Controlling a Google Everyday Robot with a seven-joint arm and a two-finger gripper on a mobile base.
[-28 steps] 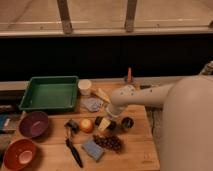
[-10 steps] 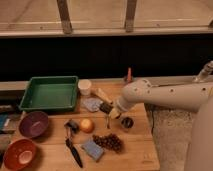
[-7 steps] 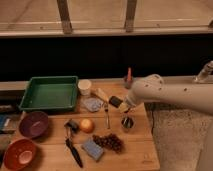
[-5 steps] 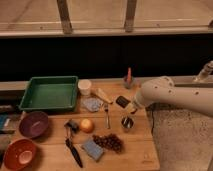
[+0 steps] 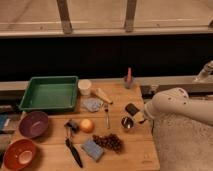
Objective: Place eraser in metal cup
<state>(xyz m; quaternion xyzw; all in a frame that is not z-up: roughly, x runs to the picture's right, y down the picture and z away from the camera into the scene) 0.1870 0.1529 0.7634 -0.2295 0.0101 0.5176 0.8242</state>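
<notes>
The eraser (image 5: 131,108) is too small to make out, held at the tip of my gripper (image 5: 135,114), which reaches in from the right on a white arm (image 5: 172,104). The gripper is shut on the eraser and holds it just above and slightly right of the metal cup (image 5: 127,123). The cup is a tiny shiny steel cup standing upright on the wooden table (image 5: 135,150), right of the middle.
A green tray (image 5: 49,92) sits at the back left, with a white cup (image 5: 85,87) and a blue-grey sponge (image 5: 92,104) beside it. A fork (image 5: 106,115), orange (image 5: 87,125), grapes (image 5: 110,142), blue sponge (image 5: 92,149) and black-handled utensil (image 5: 72,147) lie left of the metal cup. A dark cup with a red-tipped stick (image 5: 128,80) stands behind it; two bowls (image 5: 33,123) sit at the far left.
My gripper has carried the eraser up off the table and rightward, then moved it toward the metal cup. The arm has drawn back to the right.
</notes>
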